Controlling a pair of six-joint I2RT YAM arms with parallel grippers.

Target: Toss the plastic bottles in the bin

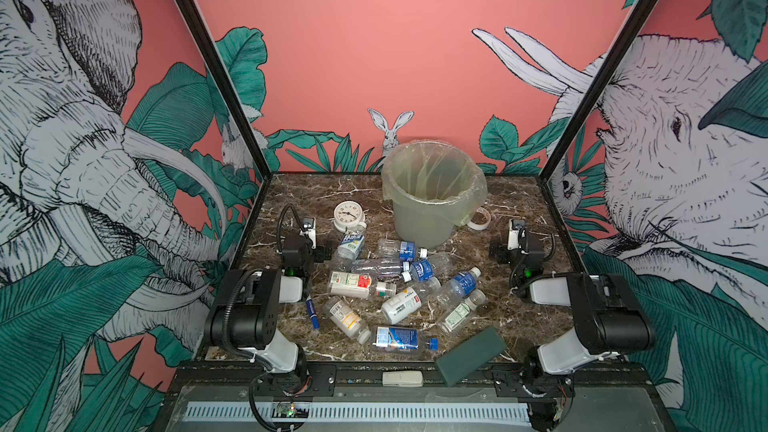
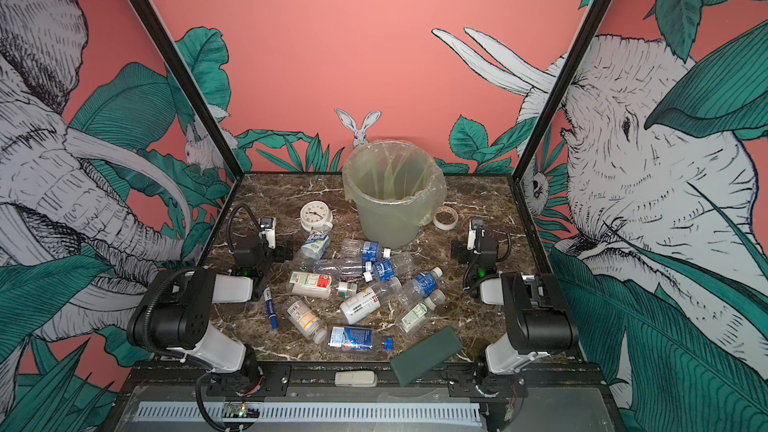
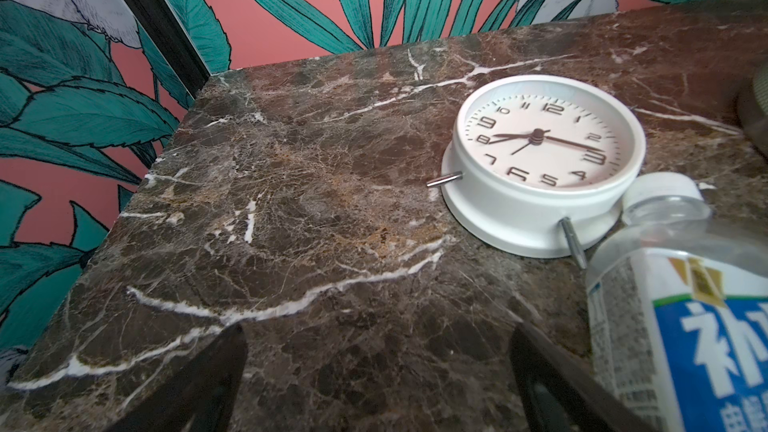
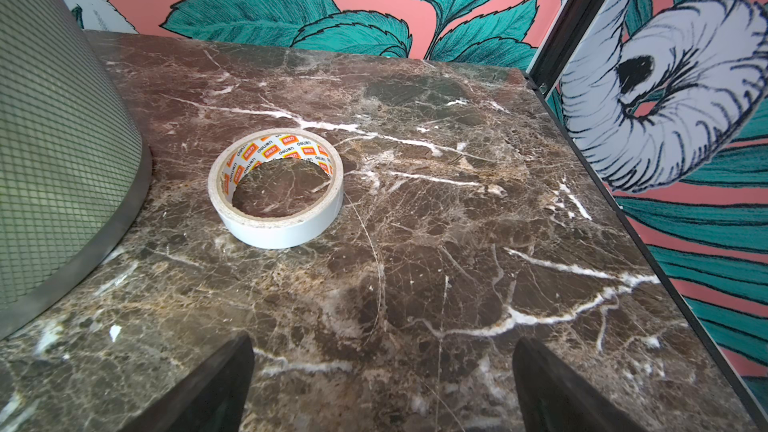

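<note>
Roughly ten plastic bottles [image 1: 401, 305] are lying around the tabletop's [image 1: 519, 317] middle, before the bin [image 1: 419, 222] near its back edge. Both arms' jaws are standing spread wide, empty. Bottles are looking light, crushable and slick, probably best gripped across the labelled middle.

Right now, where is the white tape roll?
In both top views the tape roll lies flat at the bin's right side, beyond the right claw.

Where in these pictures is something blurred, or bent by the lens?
Left wrist view: the near bottle is soft, the clock sharper. Right wrist view: the tape roll is sharp, the dark fingertips blurred. In both top views, the frame posts lean outward, likely a wide-angle effect.
</note>
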